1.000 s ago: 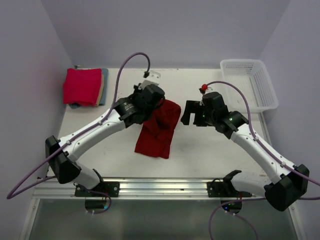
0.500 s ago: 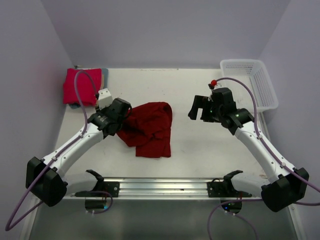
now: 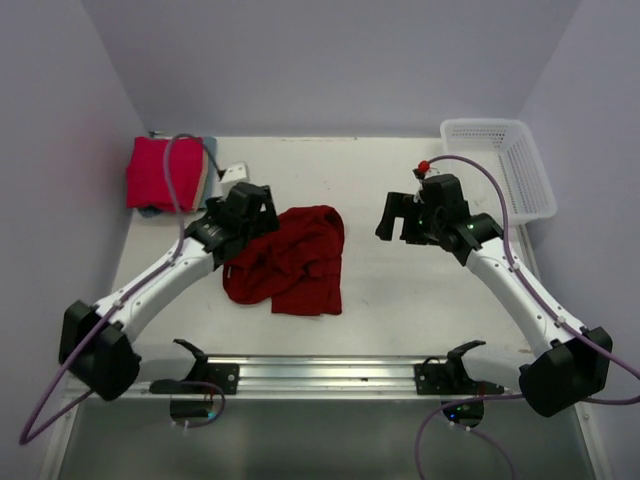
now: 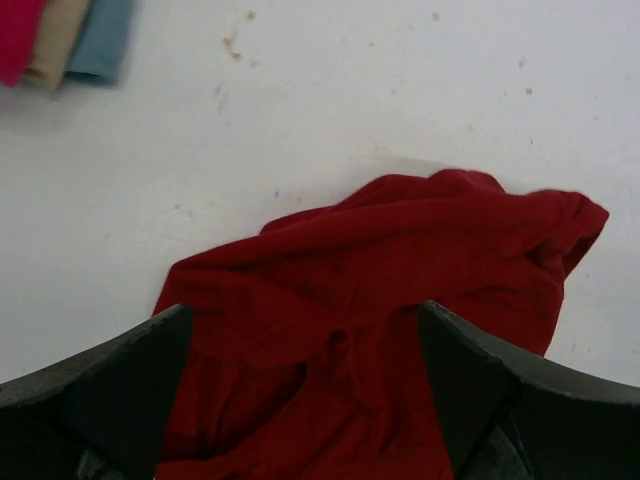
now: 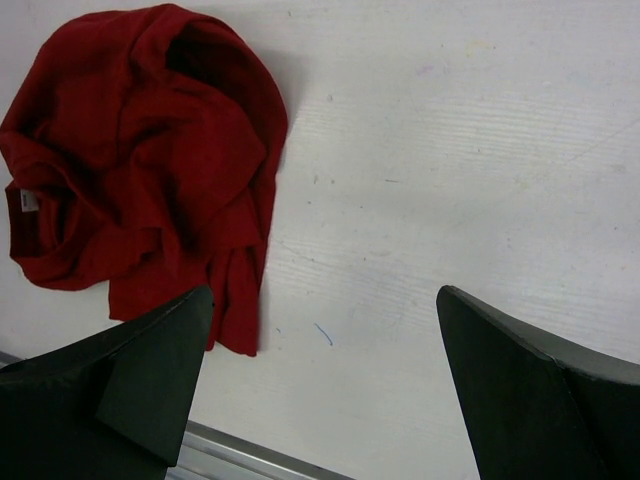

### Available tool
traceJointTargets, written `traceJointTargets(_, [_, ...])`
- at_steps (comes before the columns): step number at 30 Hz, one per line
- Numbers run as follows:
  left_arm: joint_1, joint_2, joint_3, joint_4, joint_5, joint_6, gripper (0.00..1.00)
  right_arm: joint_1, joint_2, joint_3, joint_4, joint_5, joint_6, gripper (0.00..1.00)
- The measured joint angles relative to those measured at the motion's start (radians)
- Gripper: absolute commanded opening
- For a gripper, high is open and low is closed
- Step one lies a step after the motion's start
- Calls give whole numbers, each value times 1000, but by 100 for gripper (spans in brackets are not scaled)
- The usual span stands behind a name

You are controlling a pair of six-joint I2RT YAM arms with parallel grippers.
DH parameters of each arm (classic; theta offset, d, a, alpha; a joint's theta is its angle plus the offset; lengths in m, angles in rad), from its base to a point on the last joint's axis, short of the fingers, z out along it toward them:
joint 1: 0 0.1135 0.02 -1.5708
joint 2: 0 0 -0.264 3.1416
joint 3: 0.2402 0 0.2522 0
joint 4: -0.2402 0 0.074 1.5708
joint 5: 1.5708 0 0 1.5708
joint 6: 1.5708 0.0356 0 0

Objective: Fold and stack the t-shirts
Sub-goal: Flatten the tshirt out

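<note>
Crumpled dark red t-shirt point(image 3: 295, 262) on white table point(image 3: 400, 300), left gripper point(image 4: 305, 310) spread over it, right gripper point(image 5: 322, 290) spread wide beside it, holding nothing

- Your white-and-black left arm point(image 3: 150, 288) — pale tube links, chunky black joints, a thin purple cable point(image 3: 186, 138) looping over it.
- Your white-and-black right arm point(image 3: 520, 288) matches — plus a small red knob point(image 3: 423, 166).
- The left gripper point(image 4: 303, 312) and right gripper point(image 5: 325, 292) have matte black wedge fingers.
</note>
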Motion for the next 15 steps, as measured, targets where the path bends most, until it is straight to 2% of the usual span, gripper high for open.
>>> traceJointTargets(2, [-45, 138, 80, 21, 32, 55, 95, 0, 9, 0, -1, -2, 0, 99])
traceJointTargets(6, [-197, 319, 124, 41, 97, 78, 83, -1, 10, 0, -1, -2, 0, 99])
traceJointTargets(9, [-281, 376, 124, 30, 119, 44, 76, -1, 10, 6, -5, 0, -2, 99])
traceJointTargets(15, [-410, 403, 137, 0, 73, -78, 70, -1, 10, 30, -19, 1, -15, 99])
